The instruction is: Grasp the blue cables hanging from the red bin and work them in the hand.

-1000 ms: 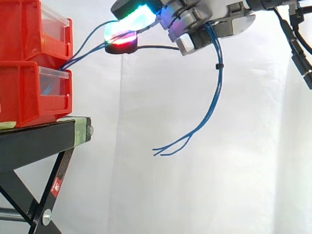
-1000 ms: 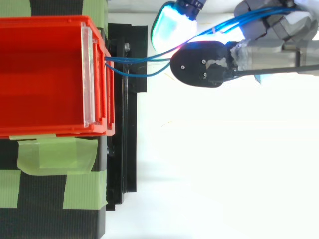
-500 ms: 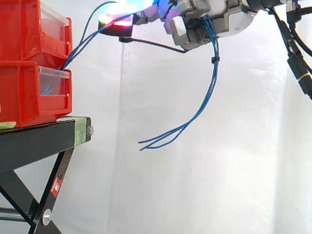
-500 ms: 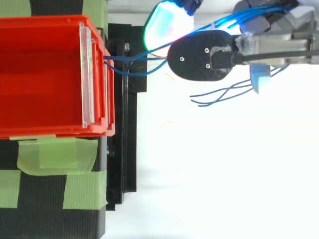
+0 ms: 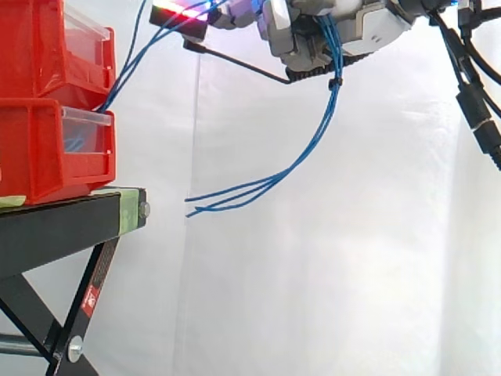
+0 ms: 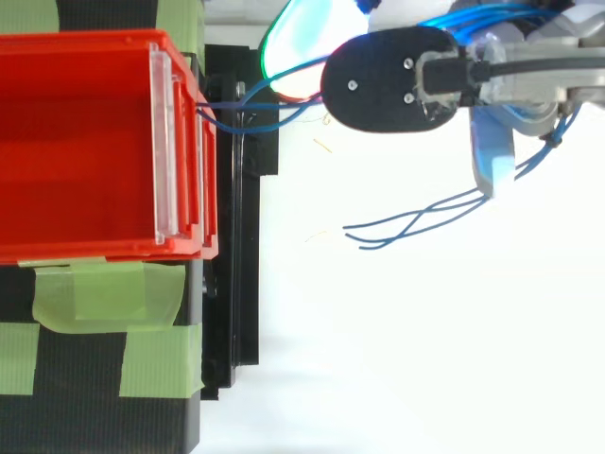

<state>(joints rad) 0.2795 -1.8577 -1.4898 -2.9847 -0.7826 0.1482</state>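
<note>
While blue cables (image 5: 311, 149) run from the red bin (image 5: 35, 153), the hand (image 5: 374, 25) clasps them high up. Their ends dangle below

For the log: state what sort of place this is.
Likely a robot test rig in a lab: stacked red bins on a black stand patched with green tape, a plain white curtain behind, and the hand gripping blue cables.

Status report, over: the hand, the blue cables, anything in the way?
Hand shut on blue cables, high, apart from the red bin. Cables run from bin up into hand; loose ends hang free below. No obstacle seen.
</note>
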